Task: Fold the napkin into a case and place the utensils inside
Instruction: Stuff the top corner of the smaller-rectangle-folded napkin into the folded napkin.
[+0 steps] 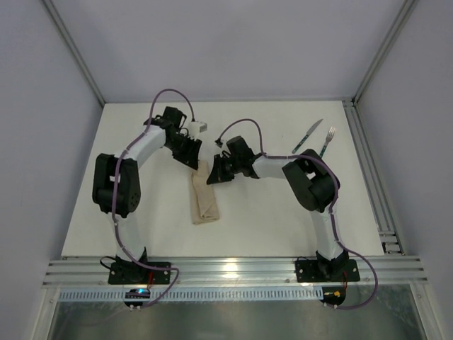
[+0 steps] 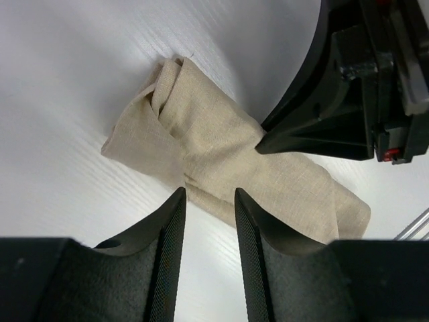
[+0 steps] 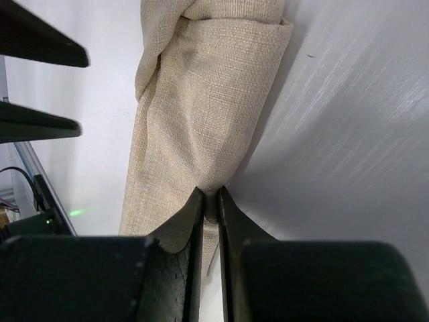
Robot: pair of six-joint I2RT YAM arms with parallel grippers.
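Observation:
The beige napkin lies folded into a narrow oblong strip at the table's middle. It also shows in the left wrist view and the right wrist view. My right gripper is shut on the napkin's edge near its far end, at the strip's right side. My left gripper is open and empty, its fingertips at the strip's other edge, just left of the far end. The knife and fork lie side by side at the far right.
A small white and grey block is mounted on my left wrist. A metal rail runs along the table's right edge, and another rail along the near edge.

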